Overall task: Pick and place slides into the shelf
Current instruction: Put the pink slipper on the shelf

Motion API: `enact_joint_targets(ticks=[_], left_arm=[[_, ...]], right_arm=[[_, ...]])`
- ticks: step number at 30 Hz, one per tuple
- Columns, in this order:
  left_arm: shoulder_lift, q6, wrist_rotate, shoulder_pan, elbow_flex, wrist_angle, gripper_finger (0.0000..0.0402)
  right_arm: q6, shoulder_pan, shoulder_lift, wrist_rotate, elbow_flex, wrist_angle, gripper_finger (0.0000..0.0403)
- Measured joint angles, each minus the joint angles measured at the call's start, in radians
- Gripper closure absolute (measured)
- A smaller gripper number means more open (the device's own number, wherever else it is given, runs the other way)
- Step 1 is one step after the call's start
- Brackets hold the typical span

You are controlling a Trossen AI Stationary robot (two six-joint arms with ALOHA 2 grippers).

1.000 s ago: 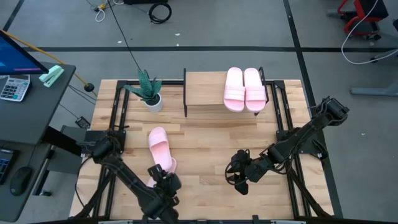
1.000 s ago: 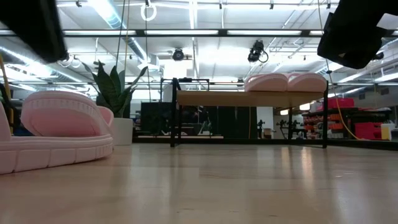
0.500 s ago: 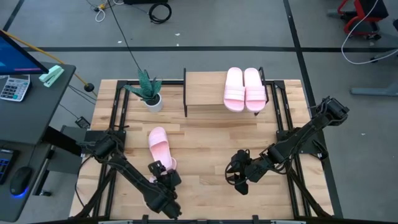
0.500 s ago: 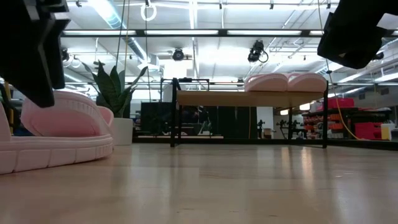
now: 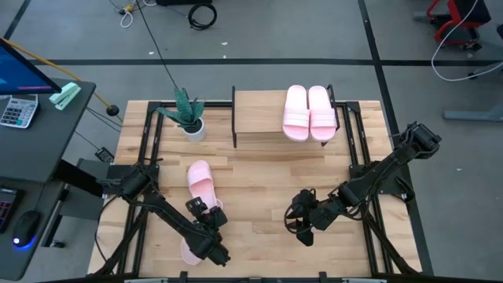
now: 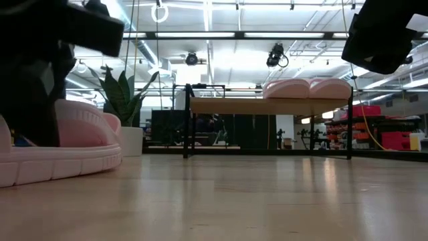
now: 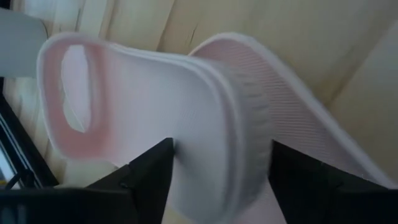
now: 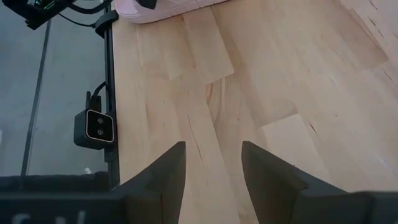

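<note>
Take the shelf [image 5: 271,118] as your landmark. It stands on the wooden slatted surface [image 5: 259,177] at the far middle edge, and every position below is given relative to it.

Two slides [image 5: 308,112] lie side by side on the right half of the shelf's plank top, touching each other. In the low view you see the same pair [image 6: 307,88] as two rounded pink humps on that plank. The left half of the plank is bare wood.

A potted plant [image 5: 187,116] stands just to the left of the shelf, near the far left corner of the surface.

A third slide [image 5: 202,183] lies on the surface in front of the shelf and to its left, with its length pointing roughly toward the shelf. A fourth slide [image 5: 189,251] shows as a pale patch still farther from the shelf, at the near left edge, mostly hidden under the left arm.

The left claw [image 5: 203,217] sits at the near end of the third slide. In the left wrist view its dark fingers [image 7: 149,180] stand spread on either side of the slide's heel end, one finger at each flank.

The right claw [image 5: 305,224] hangs well in front of the shelf's right half. In the right wrist view its fingers [image 8: 168,171] are apart with only bare wood between them.
</note>
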State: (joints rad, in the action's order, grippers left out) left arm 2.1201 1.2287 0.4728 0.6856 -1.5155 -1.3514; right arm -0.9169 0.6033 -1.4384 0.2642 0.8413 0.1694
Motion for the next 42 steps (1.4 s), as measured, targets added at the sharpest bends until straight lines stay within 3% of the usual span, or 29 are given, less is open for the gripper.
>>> enact_joint_targets(ticks=[11, 17, 26, 31, 37, 42], left_arm=[[-0.002, 0.043, 0.021, -0.006, 0.009, -0.030, 0.0327], [0.002, 0.047, 0.035, 0.005, -0.094, -0.224, 0.0327], [-0.056, -0.031, 0.123, 0.002, -0.248, -0.222, 0.0327], [-0.067, -0.178, 0.178, -0.013, -0.367, -0.221, 0.0328], [-0.071, -0.320, 0.247, -0.042, -0.600, -0.221, 0.0328], [-0.075, -0.402, 0.438, -0.066, -0.843, -0.215, 0.0328]], right_arm=[[-0.025, 0.000, 0.000, 0.007, 0.000, 0.001, 0.0241], [-0.026, 0.000, 0.000, 0.008, 0.000, 0.001, 0.0241], [-0.026, 0.000, 0.000, 0.013, 0.000, 0.010, 0.0241], [-0.032, 0.000, 0.000, 0.013, 0.000, 0.013, 0.0241], [-0.035, 0.003, 0.000, 0.012, 0.000, 0.013, 0.0241], [-0.035, 0.002, 0.000, 0.010, 0.000, 0.013, 0.0241]])
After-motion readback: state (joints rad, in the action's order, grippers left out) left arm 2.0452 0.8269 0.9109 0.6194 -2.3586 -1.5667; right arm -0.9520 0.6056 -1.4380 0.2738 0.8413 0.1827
